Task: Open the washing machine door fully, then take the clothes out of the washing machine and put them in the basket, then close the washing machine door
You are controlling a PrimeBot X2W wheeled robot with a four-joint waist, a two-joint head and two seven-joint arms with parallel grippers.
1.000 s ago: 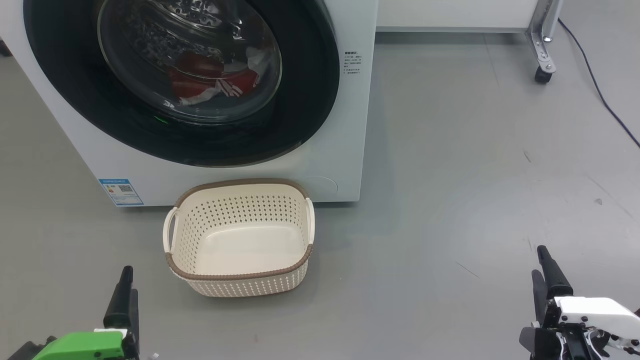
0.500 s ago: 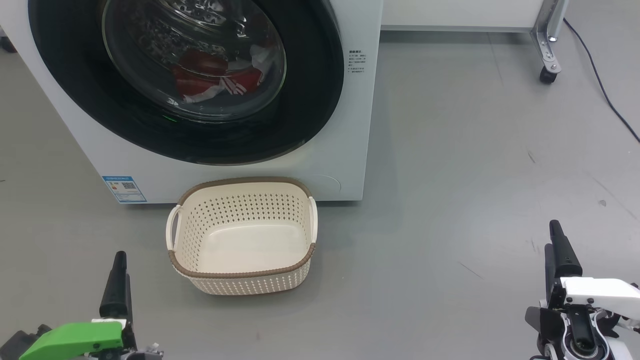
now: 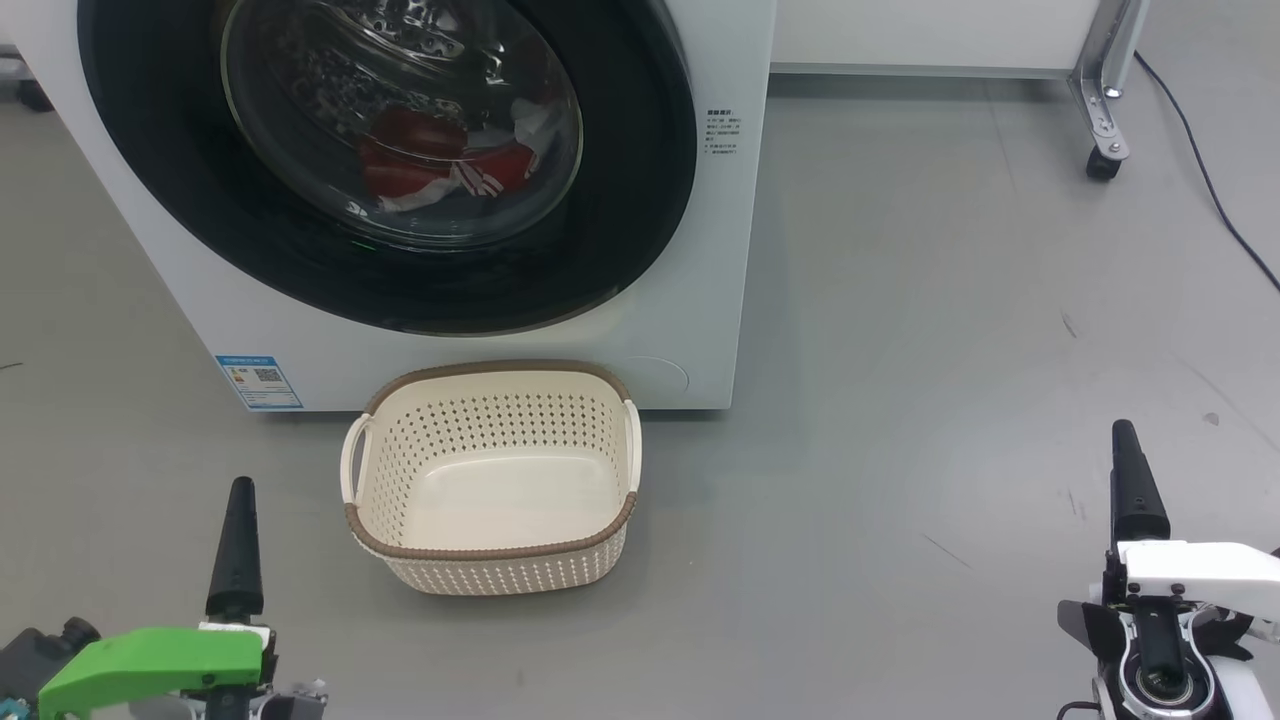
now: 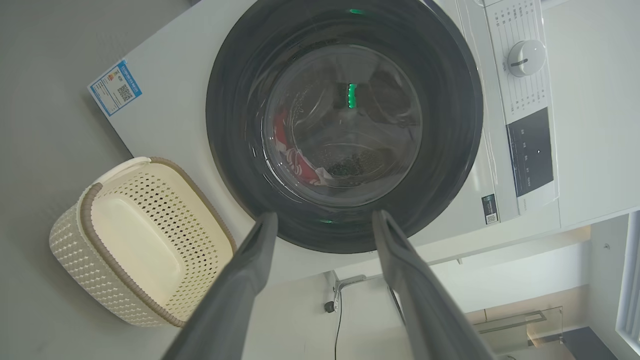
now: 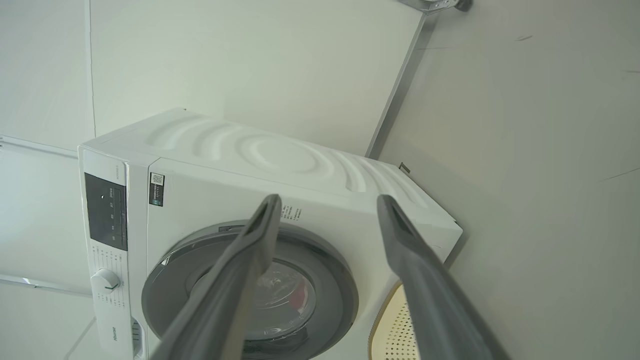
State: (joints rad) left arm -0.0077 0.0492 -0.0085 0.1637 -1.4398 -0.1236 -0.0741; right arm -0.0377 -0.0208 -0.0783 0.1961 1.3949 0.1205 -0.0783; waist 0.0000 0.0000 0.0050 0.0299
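1. Left claw (image 4: 324, 216): two long dark fingers spread wide, gripping nothing and touching nothing. It sits at the lower left of the head view above a green housing, and in its own wrist view it points toward the door.

2. Right claw (image 5: 328, 200): two long dark fingers spread equally wide, nothing between them. It sits at the lower right of the head view on a white housing, well apart from the machine.

3. Small cream plastic rectangular basket with perforated sides and a brown woven-look rim (image 3: 490, 552): upright on the grey floor (image 3: 900, 350), lower centre of the head view, just in front of the machine's base. Its smooth cream bottom is bare.

4. Big white boxy front-loading washing machine (image 3: 715, 300): upper left of the head view, with a small blue label (image 3: 258, 382) at its lower left corner.

5. Large round door with a glossy black rim and bulging clear glass window (image 3: 640, 200): lying shut against the machine's front.

6. Bright red fabric clothes with white stripes and trim (image 3: 420, 150): bundled inside the drum, seen through the glass.

7. Metal leg on a black castor (image 3: 1100, 130): upper right.
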